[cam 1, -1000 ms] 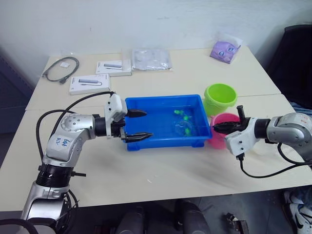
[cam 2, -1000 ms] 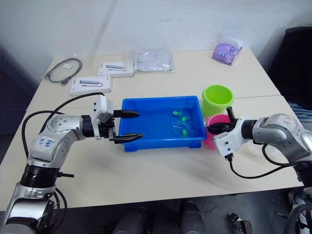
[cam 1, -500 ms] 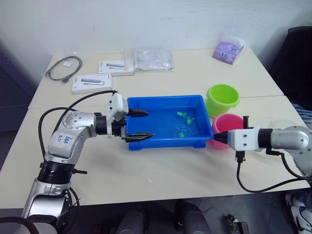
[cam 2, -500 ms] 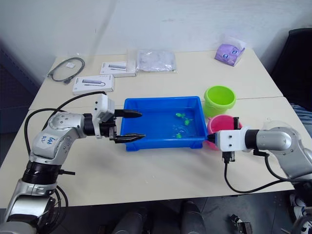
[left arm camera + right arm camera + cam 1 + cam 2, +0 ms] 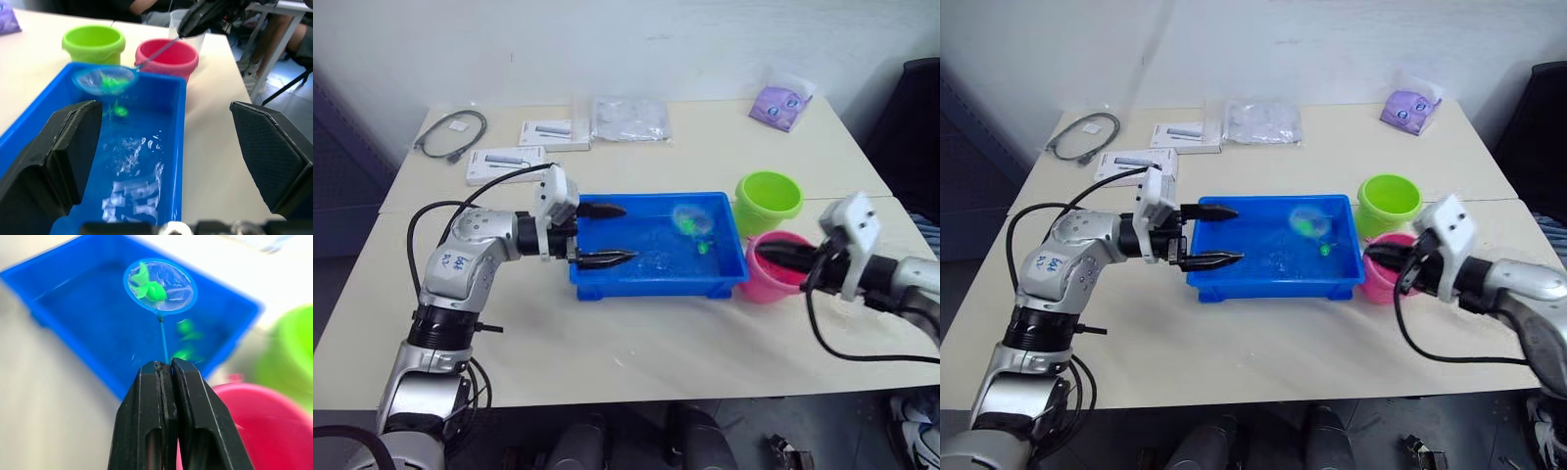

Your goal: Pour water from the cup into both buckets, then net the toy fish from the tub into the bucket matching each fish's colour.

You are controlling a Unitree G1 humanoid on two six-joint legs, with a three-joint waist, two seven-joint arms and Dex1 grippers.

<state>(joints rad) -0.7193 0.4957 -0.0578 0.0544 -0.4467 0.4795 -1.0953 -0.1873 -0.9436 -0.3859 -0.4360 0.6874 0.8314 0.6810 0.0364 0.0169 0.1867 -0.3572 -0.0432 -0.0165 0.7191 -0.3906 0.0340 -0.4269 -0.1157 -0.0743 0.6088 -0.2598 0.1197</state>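
Note:
The blue tub (image 5: 607,279) sits mid-table with water in it. Over its far right part hangs the net (image 5: 690,217), holding a green toy fish (image 5: 149,289). My right gripper (image 5: 166,366) is shut on the net's thin stick and hovers above the pink bucket (image 5: 766,284). Behind that stands the lime green bucket (image 5: 769,201). Another green fish (image 5: 703,247) floats in the tub below the net. My left gripper (image 5: 628,233) is open, its fingers reaching over the tub's left end with nothing between them. The clear cup (image 5: 195,36) stands to the right of the pink bucket.
At the table's far side lie two white boxes (image 5: 504,162) (image 5: 553,132), a coiled cable (image 5: 450,132), a clear plastic bag (image 5: 628,119) and a purple pouch (image 5: 781,103). A dark chair (image 5: 920,117) stands beyond the right edge.
My right gripper has swung up and lifted the net out of the water with a green fish in it. The left gripper has stayed at the tub's left end. The camera has shifted.

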